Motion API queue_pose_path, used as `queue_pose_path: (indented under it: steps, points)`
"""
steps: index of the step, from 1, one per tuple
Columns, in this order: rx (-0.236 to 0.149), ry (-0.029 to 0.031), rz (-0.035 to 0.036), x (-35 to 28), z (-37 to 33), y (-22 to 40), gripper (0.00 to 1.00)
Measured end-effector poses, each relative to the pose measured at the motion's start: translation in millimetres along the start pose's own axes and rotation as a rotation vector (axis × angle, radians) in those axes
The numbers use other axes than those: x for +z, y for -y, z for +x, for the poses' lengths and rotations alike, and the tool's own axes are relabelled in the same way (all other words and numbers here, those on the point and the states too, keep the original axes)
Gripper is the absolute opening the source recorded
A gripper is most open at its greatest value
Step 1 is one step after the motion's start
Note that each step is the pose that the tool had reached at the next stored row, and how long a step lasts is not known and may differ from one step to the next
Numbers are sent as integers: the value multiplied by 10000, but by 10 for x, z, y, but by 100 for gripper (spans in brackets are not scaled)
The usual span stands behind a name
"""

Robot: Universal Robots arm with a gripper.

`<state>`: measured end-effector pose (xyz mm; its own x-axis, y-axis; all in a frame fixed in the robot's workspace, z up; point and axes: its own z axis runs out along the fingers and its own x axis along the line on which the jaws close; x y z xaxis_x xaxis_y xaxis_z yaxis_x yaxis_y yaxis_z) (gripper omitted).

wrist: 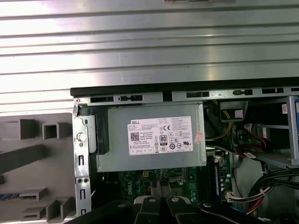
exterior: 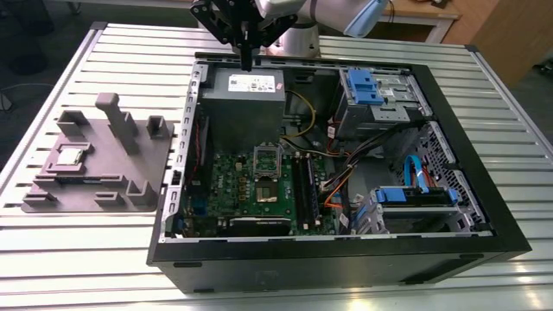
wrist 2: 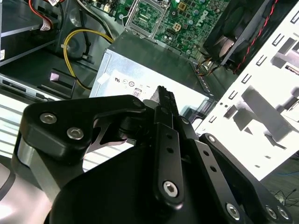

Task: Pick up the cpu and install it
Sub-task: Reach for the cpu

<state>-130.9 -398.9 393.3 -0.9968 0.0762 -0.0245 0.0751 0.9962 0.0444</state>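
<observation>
The cpu [exterior: 69,156], a small silvery square chip, lies in a recess of the grey holder tray [exterior: 95,194] on the table, at the exterior view's left of the open computer case [exterior: 346,253]. My gripper [exterior: 247,62] hangs above the case's far edge, over the grey power supply box [exterior: 242,110], far from the cpu. Its fingers [wrist 2: 164,100] are pressed together with nothing between them. The motherboard's socket [exterior: 266,191] sits below the power supply with its metal frame [exterior: 266,156] lifted; the socket [wrist 2: 145,16] also appears in the second wrist view.
The holder tray [wrist: 28,158] carries upright grey posts [exterior: 116,120]. Inside the case are black memory slots [exterior: 309,184], blue drive brackets [exterior: 363,87], loose cables [exterior: 346,175] and a fan [wrist 2: 243,28]. The case stands on a slatted metal table [exterior: 87,259].
</observation>
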Motion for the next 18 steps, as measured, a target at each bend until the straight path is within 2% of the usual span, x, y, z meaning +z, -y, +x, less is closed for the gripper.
queue_pose_path:
  steps: [18]
  points:
    - [0,0,0,-1,53,4,11]
